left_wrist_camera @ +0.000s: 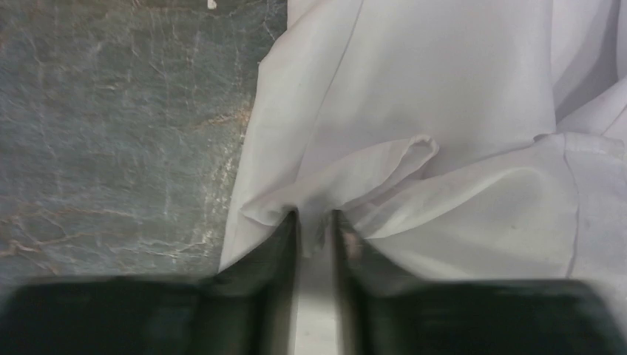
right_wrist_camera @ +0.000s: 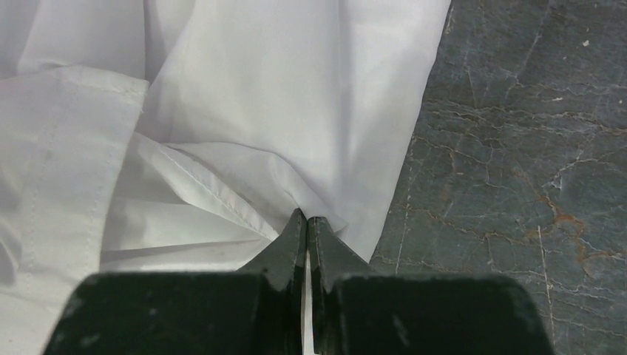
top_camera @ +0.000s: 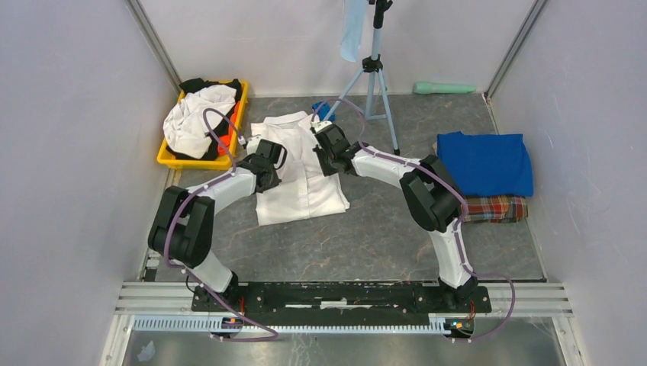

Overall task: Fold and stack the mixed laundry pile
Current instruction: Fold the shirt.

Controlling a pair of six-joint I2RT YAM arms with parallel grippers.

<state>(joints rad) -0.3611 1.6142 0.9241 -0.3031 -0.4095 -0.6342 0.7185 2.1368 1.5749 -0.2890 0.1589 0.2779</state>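
Two arms: both reach onto the white shirt, one at each side edge, roughly midway along it.
Left gripper: jaws a narrow gap apart, with a pucker of shirt cloth at the tips. We cannot tell whether they pinch it.
Right gripper: jaws pressed together on a fold at the shirt's right edge.
Shirt position: spread on the table, left of centre, one end far and the other toward the bases.
Long axis: runs near to far, so the two grippers face each other across the short width.
Bearing: from the left gripper the cloth lies ahead and to its right. From the right gripper it lies ahead and to its left. Bare table lies outside each.
Nearer arm: neither, we judge; each has its own edge.
Rest of pile: heaped in the yellow tray, just beside the shirt's far left corner.
Folded stack: blue T-shirt on plaid cloth, well apart at right.
Room: open table at the shirt's near end and toward centre. The tripod legs crowd the far right.
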